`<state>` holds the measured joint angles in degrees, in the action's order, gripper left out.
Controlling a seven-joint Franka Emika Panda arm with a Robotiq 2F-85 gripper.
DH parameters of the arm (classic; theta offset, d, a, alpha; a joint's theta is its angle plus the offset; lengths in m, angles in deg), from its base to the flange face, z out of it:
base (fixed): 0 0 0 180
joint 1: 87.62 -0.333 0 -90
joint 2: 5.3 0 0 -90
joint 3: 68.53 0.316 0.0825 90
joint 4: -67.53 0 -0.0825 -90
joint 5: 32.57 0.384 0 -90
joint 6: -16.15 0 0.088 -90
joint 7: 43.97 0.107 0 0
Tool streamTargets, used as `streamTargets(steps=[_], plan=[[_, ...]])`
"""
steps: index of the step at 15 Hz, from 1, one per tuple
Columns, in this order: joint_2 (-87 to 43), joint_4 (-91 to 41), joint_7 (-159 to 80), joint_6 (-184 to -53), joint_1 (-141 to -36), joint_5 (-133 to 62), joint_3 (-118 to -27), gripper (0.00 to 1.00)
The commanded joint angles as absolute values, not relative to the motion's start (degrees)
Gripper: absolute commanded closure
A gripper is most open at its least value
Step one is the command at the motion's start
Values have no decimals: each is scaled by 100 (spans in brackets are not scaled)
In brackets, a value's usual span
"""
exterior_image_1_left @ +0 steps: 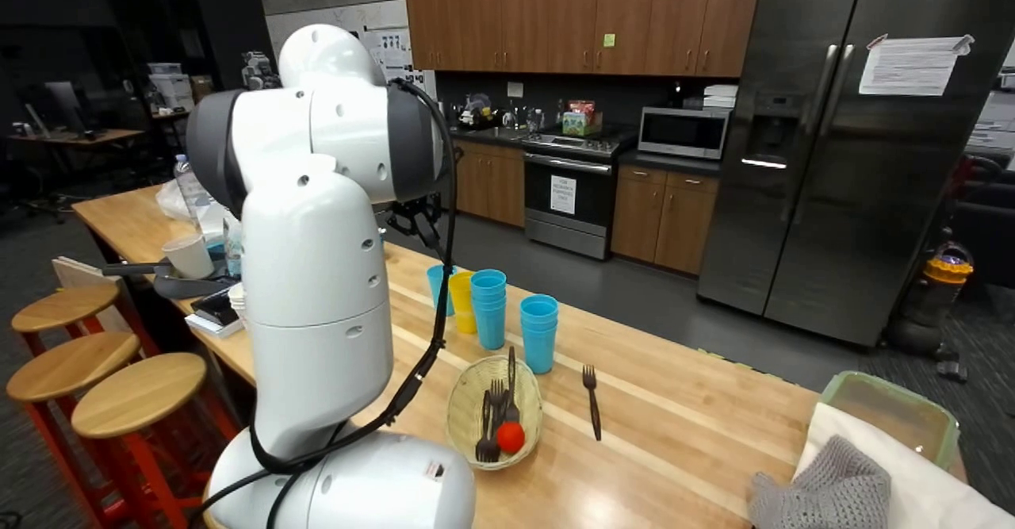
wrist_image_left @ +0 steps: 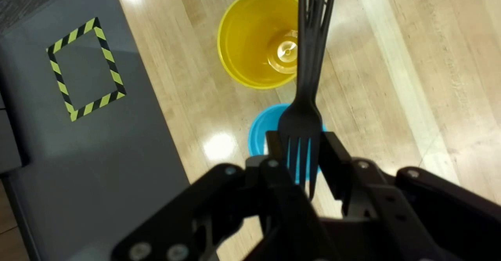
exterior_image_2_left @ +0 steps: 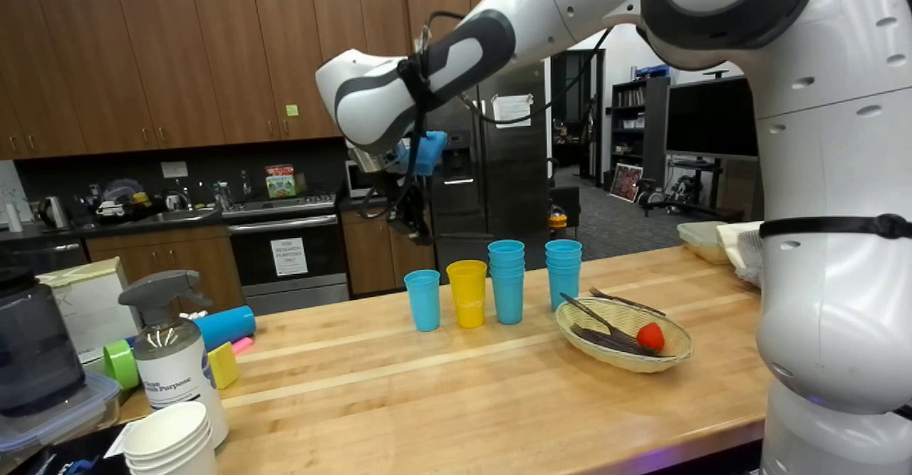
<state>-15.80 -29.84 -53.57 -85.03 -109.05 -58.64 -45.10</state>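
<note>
Wrist view: a black fork (wrist_image_left: 299, 112) is jutting from the gripper (wrist_image_left: 301, 147) pinching its tines above a blue cup (wrist_image_left: 261, 127); end-held, it could be swivelling loose and hitting the yellow cup (exterior_image_2_left: 468, 298), standing farther right in an exterior view.

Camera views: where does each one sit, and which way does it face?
In an exterior view: close to the arm, facing across the table to the fridge; much of the arm shows.
In an exterior view: near the spray bottle, facing the cabinets; the arm shows at upper centre and right.
Wrist view: mounted on the arm, facing down at the yellow cup; the gripper shows, holding a fork.
Both exterior views share the arm, fridge, yellow cup and basket.
</note>
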Motion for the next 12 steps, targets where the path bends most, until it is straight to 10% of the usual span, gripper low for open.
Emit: streamTargets(steps=[1,12], plan=[[-1878,-2574,-5399,-8580,-11079,-5943,-4654,94],[-1532,-3093,-4024,-10366,-11029,-6210,-5224,94]])
